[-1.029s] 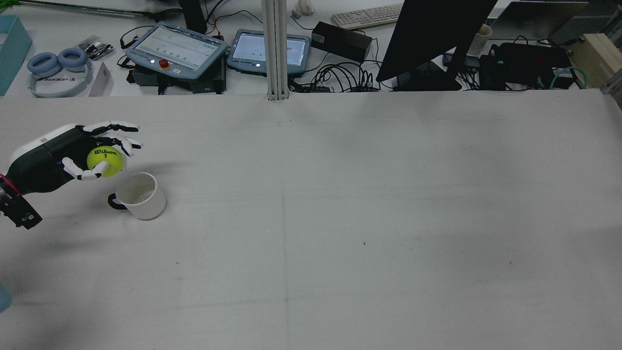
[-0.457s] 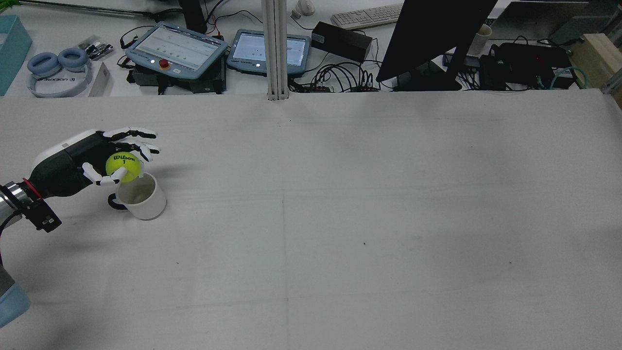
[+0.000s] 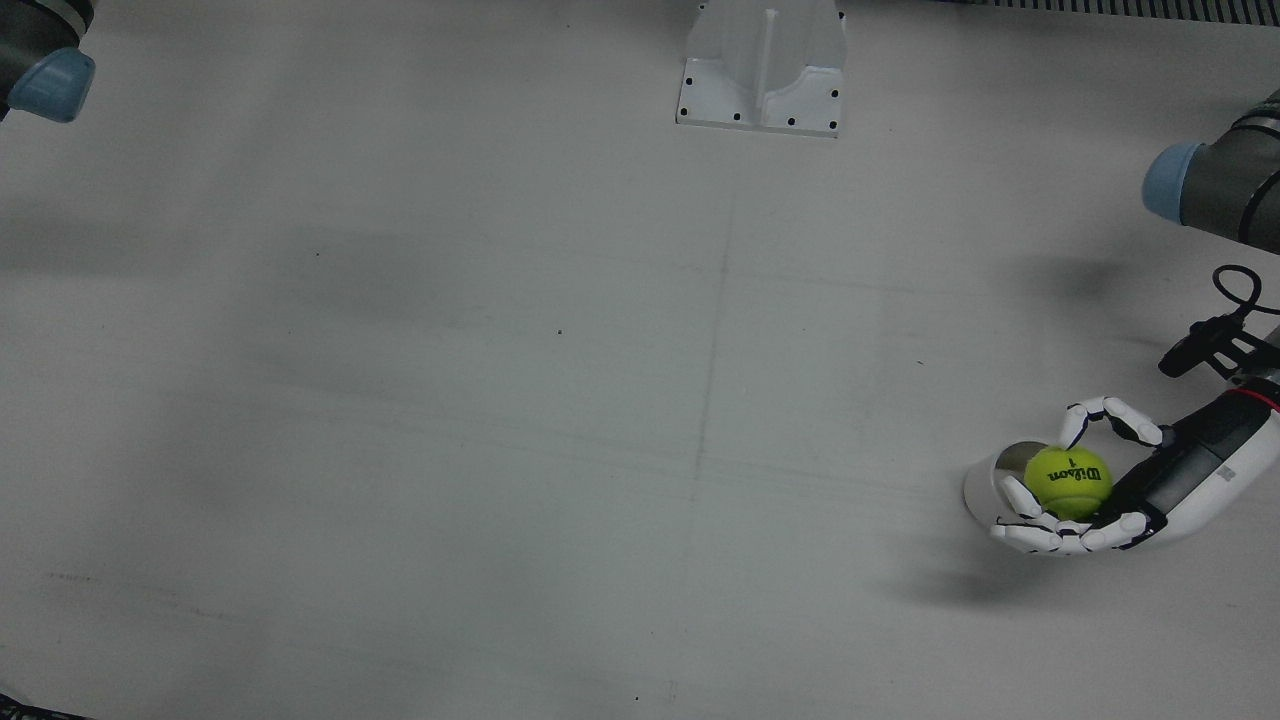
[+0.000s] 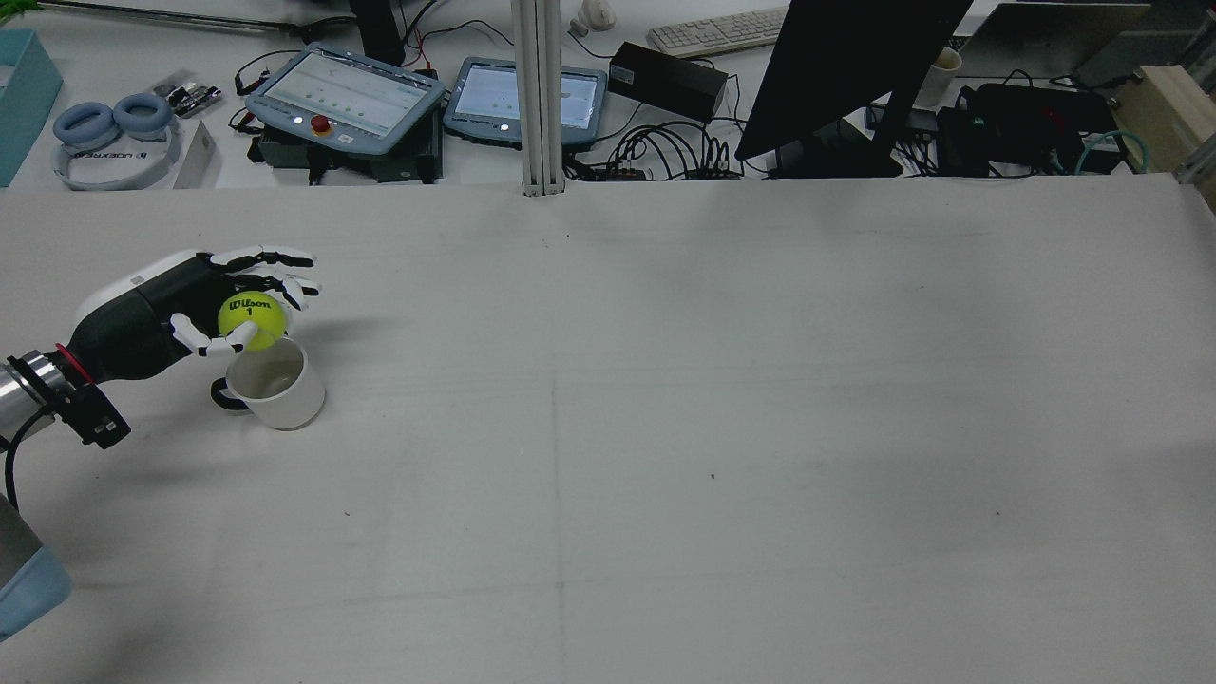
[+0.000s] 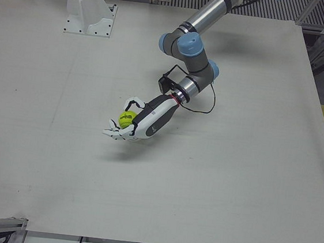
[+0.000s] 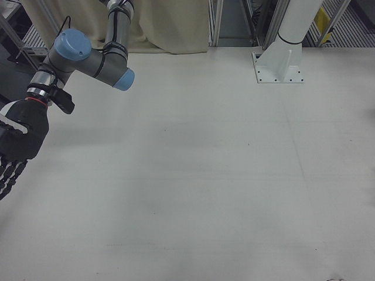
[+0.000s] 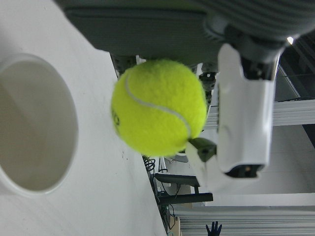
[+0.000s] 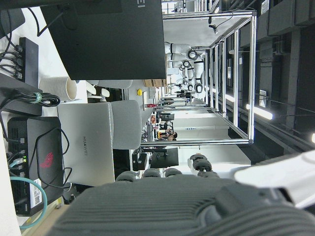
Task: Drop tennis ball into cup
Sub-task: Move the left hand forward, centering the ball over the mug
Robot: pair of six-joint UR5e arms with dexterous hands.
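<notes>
White and nearly bare, the bench (image 4: 665, 427) stretched wide, and everything of the task sat close to its left edge, toward the far side from the robot. Beyond the far edge lay two tablets (image 4: 347, 95), a pair of blue headphones (image 4: 114, 133), a keyboard (image 4: 717, 30) and a dark monitor (image 4: 845, 66).

At that left edge the left hand (image 4: 180, 309) reached out from its arm with fingers (image 4: 266, 258) curled around the tennis ball (image 4: 252, 318), which it held between thumb and fingers, clear of the surface. In the front view the left hand (image 3: 1120, 490) showed the same grip, white fingertips closing on the ball (image 3: 1068, 482) from both sides. The left-front view had the left hand (image 5: 141, 122) and the ball (image 5: 127, 118) too, though the cup was hidden there.

The white cup (image 4: 275, 382) stood upright on the bench just under and a little nearer the robot than the ball; its dark handle (image 4: 223, 394) pointed toward the left edge. From above, the ball overlapped part of the cup's (image 3: 990, 480) rim. In the left hand view the ball (image 7: 158, 105) hung beside the open mouth of the cup (image 7: 34, 123), not inside it.

The right hand (image 6: 17, 143) hung over the right edge of the bench, fingers extended roughly level toward the far side and holding nothing.
</notes>
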